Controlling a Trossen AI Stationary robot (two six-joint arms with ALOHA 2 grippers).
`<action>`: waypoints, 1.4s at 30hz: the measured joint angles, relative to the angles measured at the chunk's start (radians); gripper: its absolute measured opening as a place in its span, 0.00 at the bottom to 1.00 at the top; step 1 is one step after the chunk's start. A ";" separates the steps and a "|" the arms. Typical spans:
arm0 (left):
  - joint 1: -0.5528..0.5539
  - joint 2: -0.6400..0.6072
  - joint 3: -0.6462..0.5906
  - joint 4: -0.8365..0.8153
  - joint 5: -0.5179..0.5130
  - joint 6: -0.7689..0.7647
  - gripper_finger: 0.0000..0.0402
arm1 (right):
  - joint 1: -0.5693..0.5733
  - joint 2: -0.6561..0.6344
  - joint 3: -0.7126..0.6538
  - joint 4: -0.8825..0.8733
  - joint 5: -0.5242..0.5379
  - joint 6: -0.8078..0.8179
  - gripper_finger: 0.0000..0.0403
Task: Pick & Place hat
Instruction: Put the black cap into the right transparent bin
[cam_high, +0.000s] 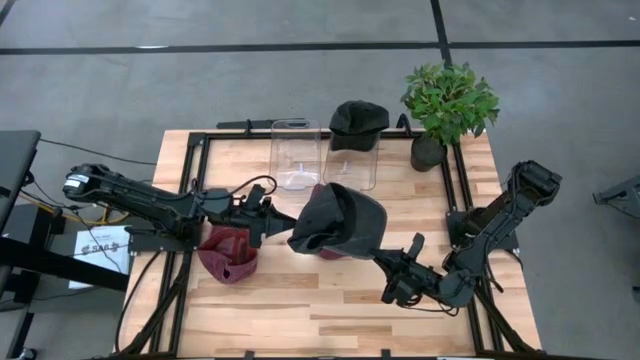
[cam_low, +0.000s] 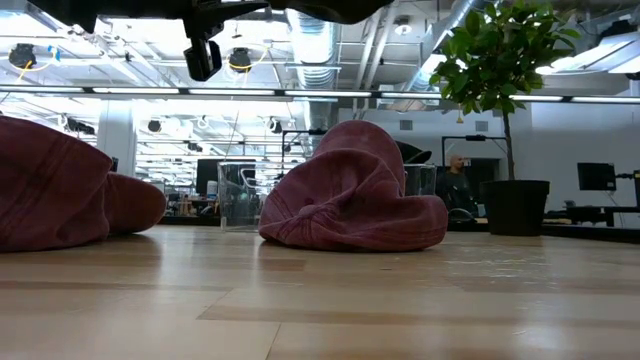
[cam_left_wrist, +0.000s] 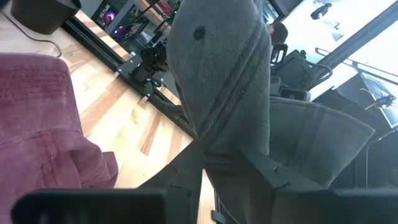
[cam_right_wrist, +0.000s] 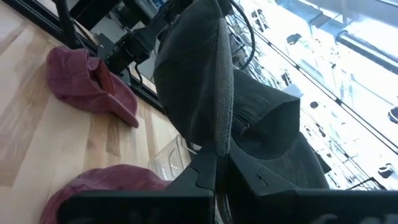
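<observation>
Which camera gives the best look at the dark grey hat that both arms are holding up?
The high view: it shows the whole dark grey hat above the table, between both arms. The left wrist view and right wrist view show only close folds of it. The low view catches just a dark edge at the top.

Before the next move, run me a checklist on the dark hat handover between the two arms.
1. Right pincer shut on the dark hat: ok, fabric is pinched between its fingers in the right wrist view.
2. Left pincer hold on the same hat: cannot tell, fingers meet the fabric but the grip is unclear.
3. Hat lifted off the table: ok, low view shows nothing dark resting there.
4. Empty clear stand free: ok.
5. Second stand: not ok, another dark hat sits on it.
6. Two maroon hats beneath: ok, lying apart.
</observation>
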 joint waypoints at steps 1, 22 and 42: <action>0.000 0.000 0.000 0.000 0.000 0.000 0.24 | 0.000 0.000 0.000 -0.002 0.000 0.000 0.01; -0.019 -0.001 0.000 0.025 0.070 -0.004 0.40 | -0.016 0.000 0.000 -0.056 -0.031 0.053 0.01; -0.019 0.000 -0.001 -0.069 0.019 -0.004 0.39 | 0.006 0.000 0.000 0.047 -0.052 -0.034 0.01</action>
